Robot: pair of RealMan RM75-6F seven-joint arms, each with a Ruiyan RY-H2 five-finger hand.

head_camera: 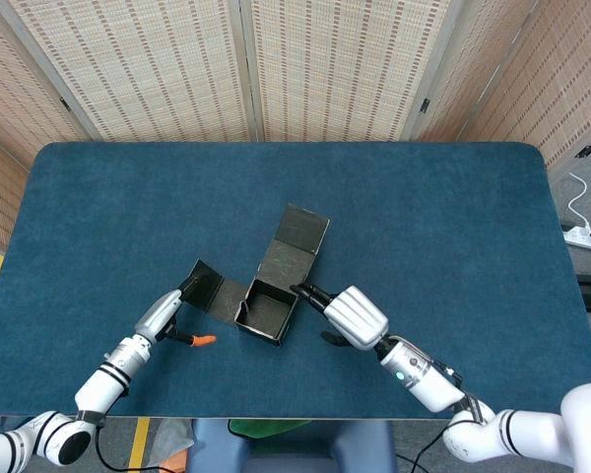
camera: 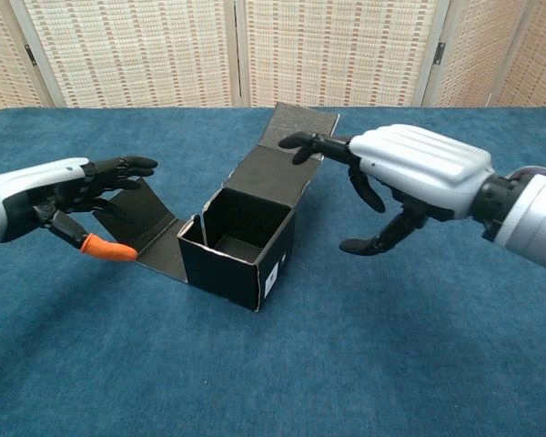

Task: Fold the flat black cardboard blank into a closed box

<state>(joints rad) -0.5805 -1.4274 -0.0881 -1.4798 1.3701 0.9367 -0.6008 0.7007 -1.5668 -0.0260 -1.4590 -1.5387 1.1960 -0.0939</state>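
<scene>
The black cardboard box (head_camera: 268,311) (camera: 239,244) stands on the table with its top open and empty inside. Its lid panel (head_camera: 295,246) (camera: 287,150) slopes away behind it, and a side flap (head_camera: 209,288) (camera: 146,223) lies spread out to the left. My left hand (head_camera: 167,317) (camera: 59,196) hovers to the left of the flap, fingers spread, an orange-tipped thumb pointing at the box, holding nothing. My right hand (head_camera: 347,315) (camera: 409,177) hangs to the right of the box, fingers apart and empty, fingertips near the lid panel.
The blue cloth-covered table (head_camera: 424,227) (camera: 364,364) stretches all around the box. Woven folding screens (head_camera: 315,69) stand behind its far edge. A white power strip (head_camera: 586,236) lies on the floor at the right.
</scene>
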